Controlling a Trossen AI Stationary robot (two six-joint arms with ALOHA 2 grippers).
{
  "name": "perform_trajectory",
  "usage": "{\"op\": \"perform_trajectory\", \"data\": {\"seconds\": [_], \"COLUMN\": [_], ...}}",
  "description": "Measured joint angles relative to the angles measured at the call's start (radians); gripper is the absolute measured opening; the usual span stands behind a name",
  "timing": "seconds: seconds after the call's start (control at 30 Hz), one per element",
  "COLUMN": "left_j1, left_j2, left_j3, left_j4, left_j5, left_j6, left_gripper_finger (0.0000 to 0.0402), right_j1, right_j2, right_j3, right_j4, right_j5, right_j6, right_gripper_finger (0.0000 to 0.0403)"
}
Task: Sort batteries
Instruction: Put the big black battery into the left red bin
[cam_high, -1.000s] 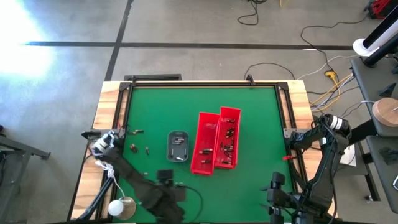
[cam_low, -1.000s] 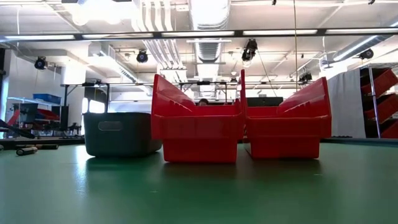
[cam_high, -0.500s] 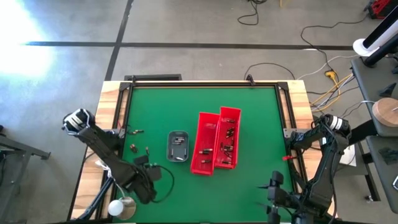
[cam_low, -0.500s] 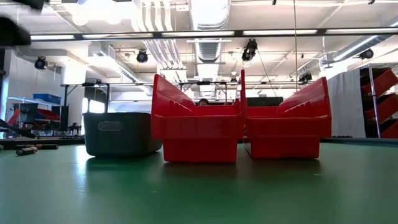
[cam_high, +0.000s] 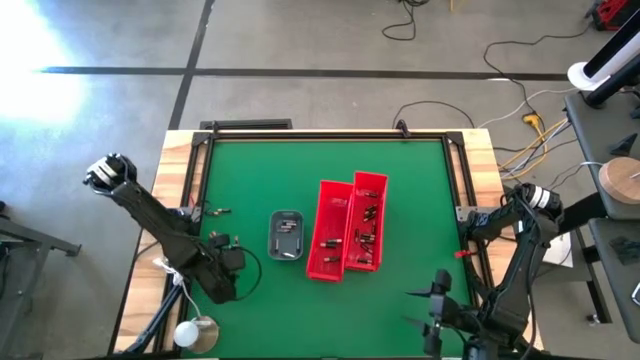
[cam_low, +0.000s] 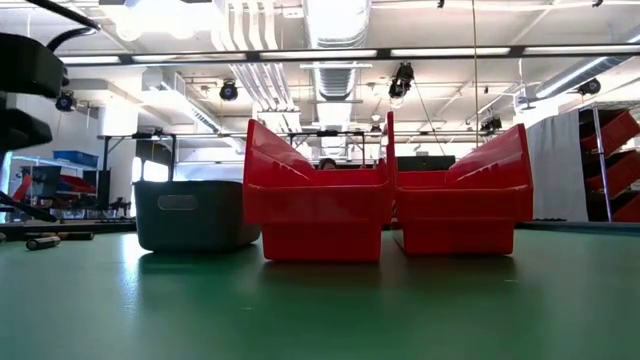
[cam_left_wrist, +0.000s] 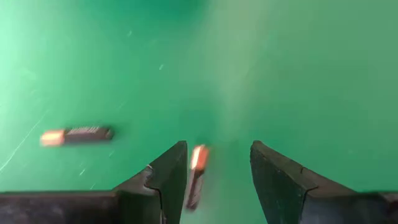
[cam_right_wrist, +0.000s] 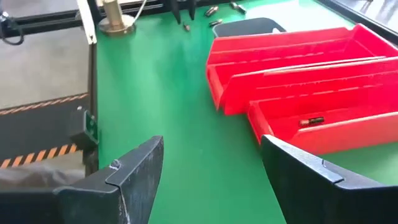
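A green table top framed in pale wood (cam_high: 180, 150) sits on a concrete floor under bright shop lighting, with two red bins (cam_high: 347, 228) side by side near the middle and a small grey tray (cam_high: 287, 235) just beside them. Several batteries (cam_high: 365, 232) already lie in the bins, while a few loose batteries (cam_high: 215, 238) remain near the table's left edge. The risk, as I judge it, is that the left gripper (cam_left_wrist: 219, 180), descending over a single battery (cam_left_wrist: 196, 174) lying between its fingers, comes down off-centre and nudges or rolls the tiny cylinder away instead of trapping it. Its jaws stand partly open, holding nothing. The right gripper (cam_right_wrist: 211, 180) moves near the front right corner, also partly open and empty.
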Motion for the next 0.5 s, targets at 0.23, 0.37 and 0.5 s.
{"op": "perform_trajectory", "data": {"seconds": [0.23,0.37,0.5], "left_j1": [-0.012,-0.019,-0.039], "left_j2": [-0.099,-0.116,-0.12], "left_j3": [-0.126,-0.188,-0.254], "left_j4": [0.082,0.121,0.213], "left_j5": [-0.045,-0.054,-0.067], "left_j6": [0.017,0.036,0.043], "left_gripper_finger": [0.0154,0.0154,0.0152], "right_j1": [-0.05,-0.07,-0.083], "right_j2": [0.0,0.0,0.0], "right_j3": [0.0,0.0,0.0], "right_j4": [0.002,0.002,0.002], "right_j5": [-0.006,-0.007,-0.008], "right_j6": [0.009,0.009,0.011], "right_gripper_finger": [0.0256,0.0261,0.0266]}}
